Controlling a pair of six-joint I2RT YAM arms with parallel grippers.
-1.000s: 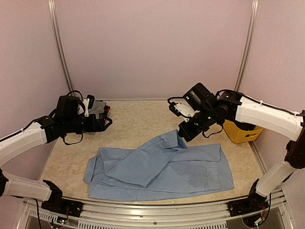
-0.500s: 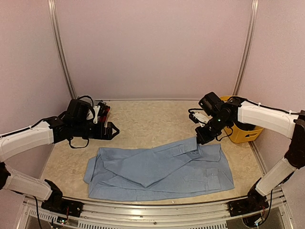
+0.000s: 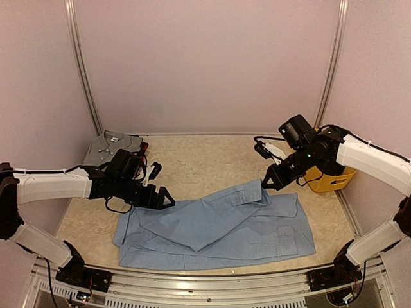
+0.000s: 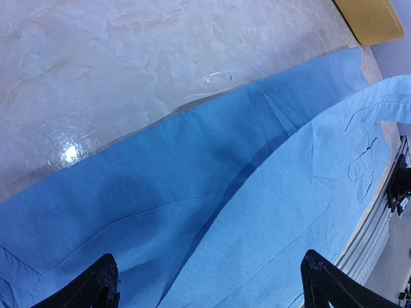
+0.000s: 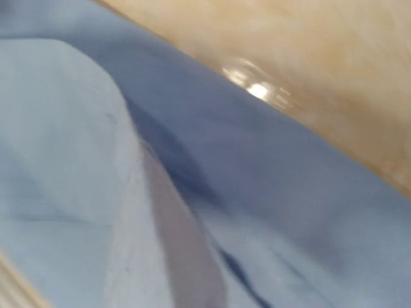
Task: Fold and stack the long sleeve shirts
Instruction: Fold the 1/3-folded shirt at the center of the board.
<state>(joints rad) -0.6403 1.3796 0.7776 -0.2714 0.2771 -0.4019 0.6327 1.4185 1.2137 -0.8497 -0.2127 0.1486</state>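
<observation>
The light blue shirt [image 3: 218, 228] lies spread on the table, one sleeve folded across its body. My right gripper [image 3: 265, 184] is at the cuff end of that sleeve [image 3: 247, 196] and looks shut on it; the right wrist view shows blurred blue cloth [image 5: 192, 192] and bare tabletop, no fingers. My left gripper [image 3: 166, 196] is open just above the shirt's upper left edge, jaws wide over blue cloth [image 4: 212, 289]. The grey shirt [image 3: 110, 145] with its white neck label lies folded at the back left. A sliver of red and black [image 3: 143, 149] shows beside it.
The yellow basket [image 3: 329, 178] stands at the right edge behind my right arm; its corner shows in the left wrist view [image 4: 369, 19]. Bare marbled tabletop [image 3: 205, 160] lies behind the blue shirt. Walls close in on three sides.
My right gripper has drawn the sleeve cuff to the right. My left arm has come forward and down to the shirt's left edge, uncovering the grey shirt.
</observation>
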